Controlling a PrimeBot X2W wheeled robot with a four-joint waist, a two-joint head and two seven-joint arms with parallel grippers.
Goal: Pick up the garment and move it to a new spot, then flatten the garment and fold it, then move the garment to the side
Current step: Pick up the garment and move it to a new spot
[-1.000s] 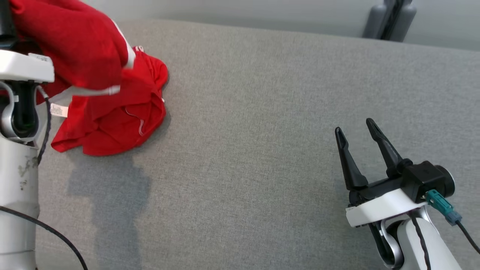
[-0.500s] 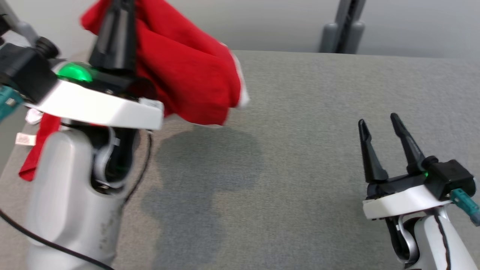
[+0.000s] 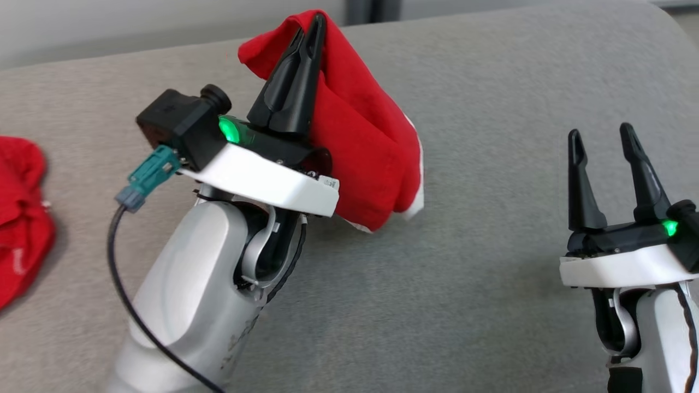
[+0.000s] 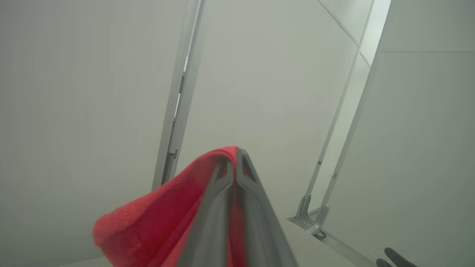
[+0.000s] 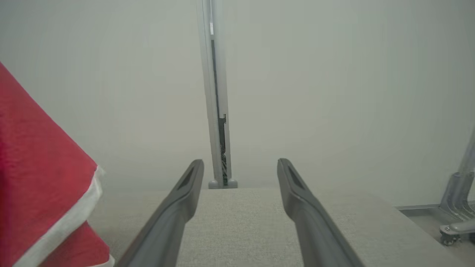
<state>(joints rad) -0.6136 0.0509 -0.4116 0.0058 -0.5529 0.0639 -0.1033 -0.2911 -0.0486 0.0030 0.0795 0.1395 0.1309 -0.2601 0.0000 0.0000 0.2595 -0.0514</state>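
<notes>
Below, grey fabric surf. point(image 3: 508, 305) (pale walls point(image 5: 334, 74))

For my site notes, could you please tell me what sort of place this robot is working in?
Probably a robot test booth or lab rather than a home: a grey cloth-covered table serves as the work surface, and behind it stand plain pale wall panels joined by a bare metal post.

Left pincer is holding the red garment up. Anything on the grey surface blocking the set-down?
Nothing visible. The red fabric garment with white trim hangs from the shut left pincer; the grey cloth-covered surface beneath and toward the open right pincer carries nothing. A second red cloth heap lies far left, apart.
</notes>
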